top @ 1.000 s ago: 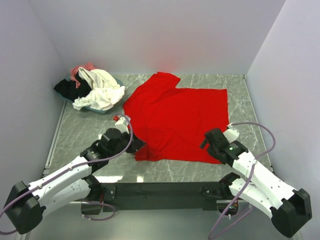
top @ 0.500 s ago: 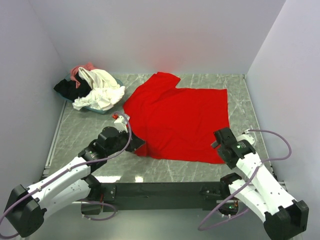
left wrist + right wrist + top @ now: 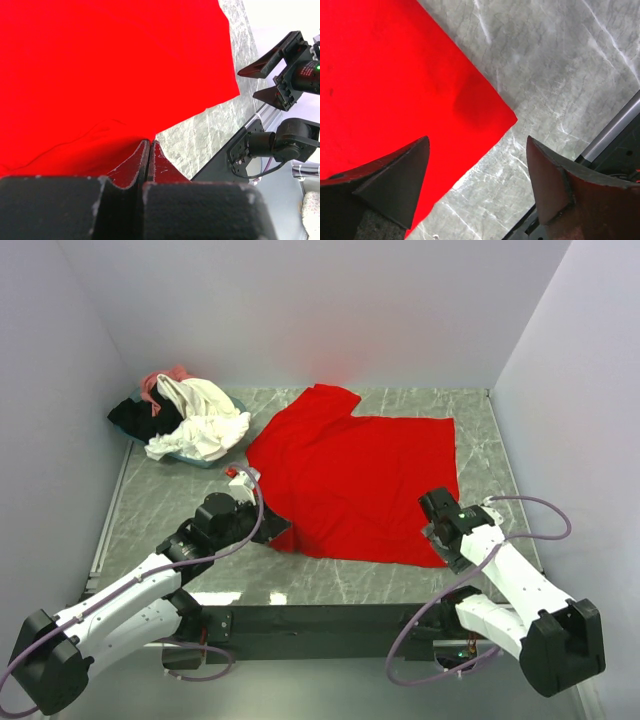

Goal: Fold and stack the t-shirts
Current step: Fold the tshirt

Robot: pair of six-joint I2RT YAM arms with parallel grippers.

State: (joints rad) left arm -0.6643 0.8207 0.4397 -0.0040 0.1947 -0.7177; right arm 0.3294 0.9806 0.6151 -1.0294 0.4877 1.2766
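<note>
Tightly pinching with the left gripper (image 3: 149,150), jaws pressed together, the near-left hem of the red t-shirt (image 3: 360,480); straddling its near-right corner with the right gripper (image 3: 477,142), jaws spread wide. Spread flat mid-table (image 3: 160,510). Heaped at the far left, the other t-shirts (image 3: 195,420): cream-white, black, pink.

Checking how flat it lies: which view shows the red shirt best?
The top view: the whole red shirt lies spread there. Left wrist shows just a near part, right wrist just one corner.
</note>
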